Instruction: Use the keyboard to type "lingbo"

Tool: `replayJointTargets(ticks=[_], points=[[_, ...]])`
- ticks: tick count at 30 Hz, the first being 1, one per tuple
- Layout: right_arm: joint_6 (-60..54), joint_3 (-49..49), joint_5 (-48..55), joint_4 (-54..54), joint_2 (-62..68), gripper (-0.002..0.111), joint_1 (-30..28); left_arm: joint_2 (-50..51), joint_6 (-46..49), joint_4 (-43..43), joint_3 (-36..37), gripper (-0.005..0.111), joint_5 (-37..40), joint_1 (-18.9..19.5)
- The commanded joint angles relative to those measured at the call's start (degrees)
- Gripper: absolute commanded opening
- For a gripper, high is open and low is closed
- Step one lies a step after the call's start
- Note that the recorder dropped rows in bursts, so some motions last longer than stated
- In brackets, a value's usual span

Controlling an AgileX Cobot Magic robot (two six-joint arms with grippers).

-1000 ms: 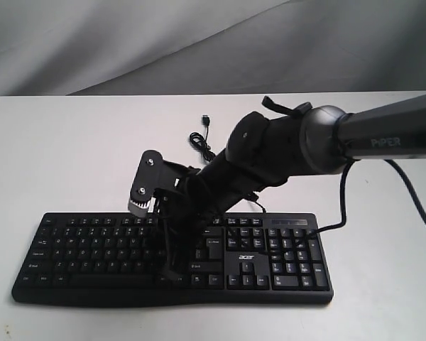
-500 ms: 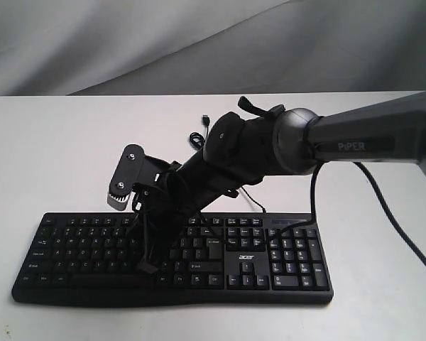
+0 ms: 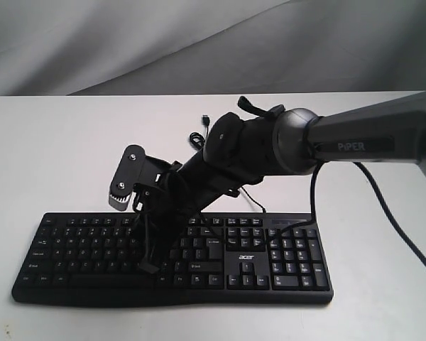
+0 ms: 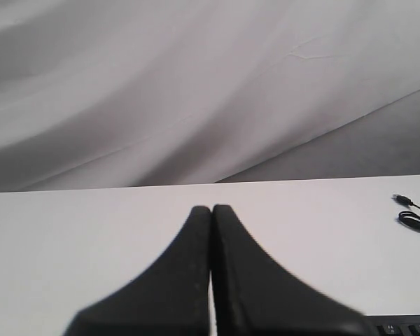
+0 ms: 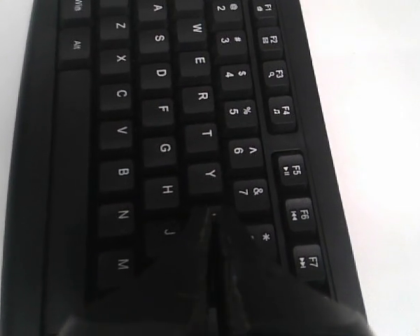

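The black keyboard with white legends and an "acer" logo lies across the near part of the white table. My right gripper reaches over from the right and points down at the letter keys left of the middle. In the right wrist view this gripper is shut and holds nothing. Its tips sit over the key just past Y, between J and 7 on the keyboard. Whether they touch the key I cannot tell. My left gripper is shut and empty, over bare table, with a keyboard corner beside it.
The keyboard's thin black USB cable lies coiled on the table behind the keyboard, its plug unconnected; the cable also shows in the left wrist view. A grey cloth backdrop hangs behind the white table.
A second ago the right arm stood farther right; it has swung left along the keyboard. Over the last half second it has barely moved.
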Motion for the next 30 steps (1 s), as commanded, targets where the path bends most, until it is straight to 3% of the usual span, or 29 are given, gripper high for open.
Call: replayJointTargets(ticks=[1, 30], points=[[0.3, -0.4, -0.4, -0.6, 0.0, 0.000, -0.1, -0.3, -0.1, 0.0, 0.3, 0.001, -0.5, -0.4], [0.3, -0.4, -1.3, -0.6, 2.0, 0.000, -0.2, -0.3, -0.1, 0.0, 0.3, 0.001, -0.5, -0.4]])
